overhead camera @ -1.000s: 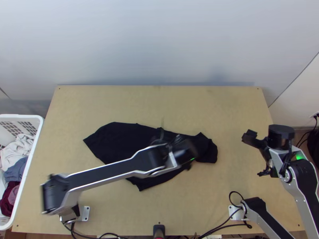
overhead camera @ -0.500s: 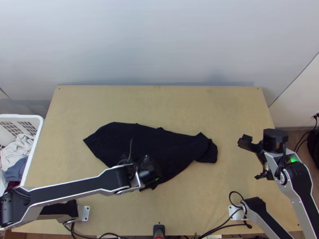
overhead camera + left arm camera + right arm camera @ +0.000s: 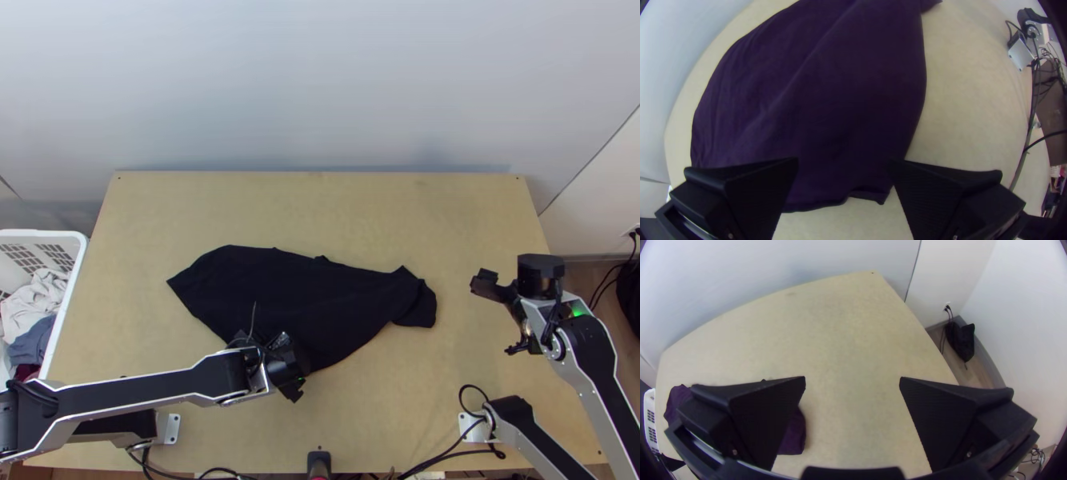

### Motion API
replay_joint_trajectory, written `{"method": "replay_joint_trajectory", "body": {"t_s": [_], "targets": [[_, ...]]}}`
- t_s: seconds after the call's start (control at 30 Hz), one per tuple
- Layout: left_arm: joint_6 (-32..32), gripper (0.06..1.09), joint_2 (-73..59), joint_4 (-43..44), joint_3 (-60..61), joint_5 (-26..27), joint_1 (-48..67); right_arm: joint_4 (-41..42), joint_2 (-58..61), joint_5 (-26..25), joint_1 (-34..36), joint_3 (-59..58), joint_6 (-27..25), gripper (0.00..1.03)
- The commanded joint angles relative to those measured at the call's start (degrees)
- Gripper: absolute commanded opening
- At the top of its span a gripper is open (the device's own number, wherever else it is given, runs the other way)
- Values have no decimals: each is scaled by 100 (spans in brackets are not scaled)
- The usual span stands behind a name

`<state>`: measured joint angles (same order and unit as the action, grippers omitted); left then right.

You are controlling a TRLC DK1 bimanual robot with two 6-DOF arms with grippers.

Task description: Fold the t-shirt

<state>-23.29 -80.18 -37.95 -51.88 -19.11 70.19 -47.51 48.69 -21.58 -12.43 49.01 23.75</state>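
The black t-shirt (image 3: 296, 296) lies loosely flattened on the table, wide at its left part and narrowing to a small bunched end at the right. My left gripper (image 3: 290, 374) is over the shirt's near edge in the top view; in the left wrist view, the left gripper (image 3: 842, 166) stands open, the dark cloth (image 3: 844, 98) beneath and beyond it. My right gripper (image 3: 485, 286) is to the right of the shirt, apart from it. Open too, the right gripper (image 3: 852, 382) has nothing between its fingers in the right wrist view, with part of the shirt (image 3: 793, 435) behind one finger.
A white basket (image 3: 74, 296) holding several clothes stands at the table's left side. Bare wood of the table (image 3: 336, 208) stretches along the far side. Black cables (image 3: 448, 456) run over the near edge, close to a small black device (image 3: 318, 462).
My left arm has drawn back from over the shirt's right part toward the near left. My right gripper has shifted slightly left. The shirt lies as before.
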Motion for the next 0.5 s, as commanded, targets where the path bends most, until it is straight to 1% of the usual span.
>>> {"method": "replay_joint_trajectory", "body": {"t_s": [0.0,0.23,0.47], "targets": [[-132,103,-68,139,213,382,73,40,124,-4,-58,12,-46,98],[-431,103,-138,201,213,980,91,57,150,5,-93,-67,-46,98],[-501,103,-367,227,310,997,91,66,273,14,-164,-15,-63,98]]}}
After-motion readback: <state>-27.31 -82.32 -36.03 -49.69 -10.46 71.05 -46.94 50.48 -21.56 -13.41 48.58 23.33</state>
